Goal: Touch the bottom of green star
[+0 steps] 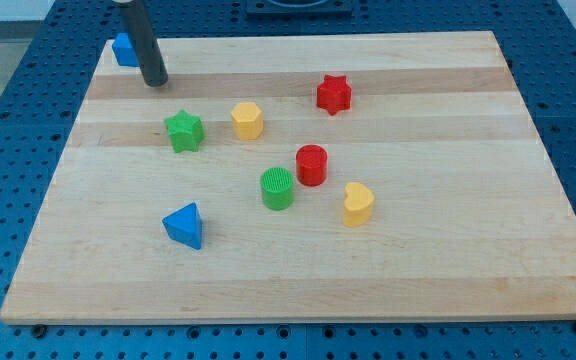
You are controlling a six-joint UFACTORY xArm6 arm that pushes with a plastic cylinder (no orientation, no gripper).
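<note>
The green star (184, 131) lies on the wooden board (448, 250) in the upper left part. My tip (155, 83) is at the end of the dark rod, above and a little to the left of the star, apart from it. A blue block (124, 49) sits at the board's top left corner, just left of the rod, partly hidden by it.
A yellow hexagon block (248, 120) is right of the green star. A red star (334, 94) is at upper centre-right. A red cylinder (311, 165), a green cylinder (278, 188), a yellow heart-like block (358, 204) and a blue triangle (184, 225) lie lower down.
</note>
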